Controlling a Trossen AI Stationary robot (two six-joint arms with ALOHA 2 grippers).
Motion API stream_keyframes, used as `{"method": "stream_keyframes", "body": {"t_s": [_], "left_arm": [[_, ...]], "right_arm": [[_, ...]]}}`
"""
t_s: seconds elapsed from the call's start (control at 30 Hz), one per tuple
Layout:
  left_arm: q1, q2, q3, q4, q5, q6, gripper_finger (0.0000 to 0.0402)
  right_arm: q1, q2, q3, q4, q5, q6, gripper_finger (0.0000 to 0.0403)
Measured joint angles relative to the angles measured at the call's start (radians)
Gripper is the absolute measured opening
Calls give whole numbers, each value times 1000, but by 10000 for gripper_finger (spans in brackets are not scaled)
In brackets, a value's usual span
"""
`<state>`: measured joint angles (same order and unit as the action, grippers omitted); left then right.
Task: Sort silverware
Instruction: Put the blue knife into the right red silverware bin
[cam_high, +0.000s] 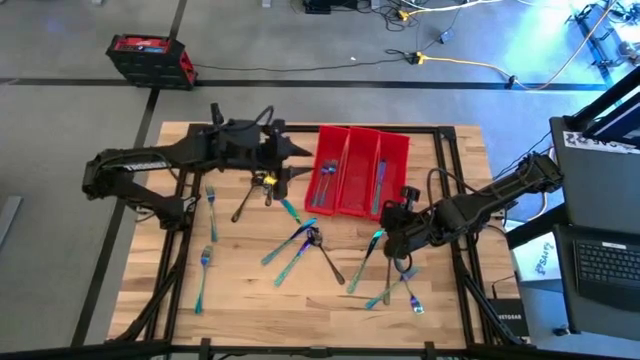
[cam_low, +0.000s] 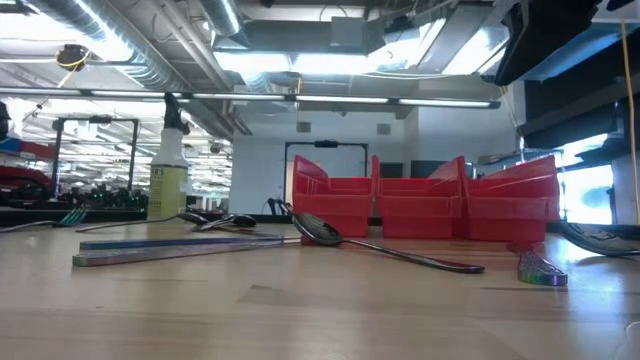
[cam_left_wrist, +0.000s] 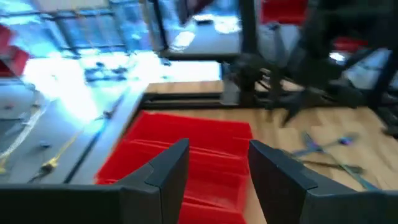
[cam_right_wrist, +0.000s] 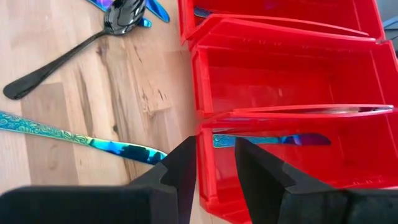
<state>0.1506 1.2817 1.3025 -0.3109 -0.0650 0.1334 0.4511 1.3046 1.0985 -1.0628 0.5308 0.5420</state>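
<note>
The right gripper hangs over the near wall of the red bins, its two dark fingers apart with nothing between them. An iridescent blue knife lies inside one compartment. On the wooden tabletop, at about ten o'clock from the gripper, lies a dark spoon; at nine o'clock, an iridescent teal handle.

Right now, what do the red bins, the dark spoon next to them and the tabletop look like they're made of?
The red bins: likely molded plastic, with uniform glossy red and thin, slightly translucent walls. The dark spoon: apparently metal with a polished black or gunmetal finish; its bowl mirrors the light. The tabletop: wood, probably butcher block, with visible grain and joined strips, smooth finish.
</note>
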Motion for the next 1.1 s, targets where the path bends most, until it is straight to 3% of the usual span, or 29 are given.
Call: {"method": "stream_keyframes", "body": {"t_s": [0.3,0.57,0.8,0.9,1.1], "left_arm": [[6,-161,-309,221,-65,-69,152],[35,-155,-464,353,-67,-73,152],[51,-152,-594,543,61,-163,152],[-2,-147,-664,599,94,-221,150],[-243,-84,-769,746,85,-70,109]], "right_arm": [[0,0,0,24,9,4,95],[0,0,0,28,-25,3,95],[0,0,0,55,-26,4,95],[0,0,0,81,-27,3,95],[0,0,0,102,-27,3,95]]}}
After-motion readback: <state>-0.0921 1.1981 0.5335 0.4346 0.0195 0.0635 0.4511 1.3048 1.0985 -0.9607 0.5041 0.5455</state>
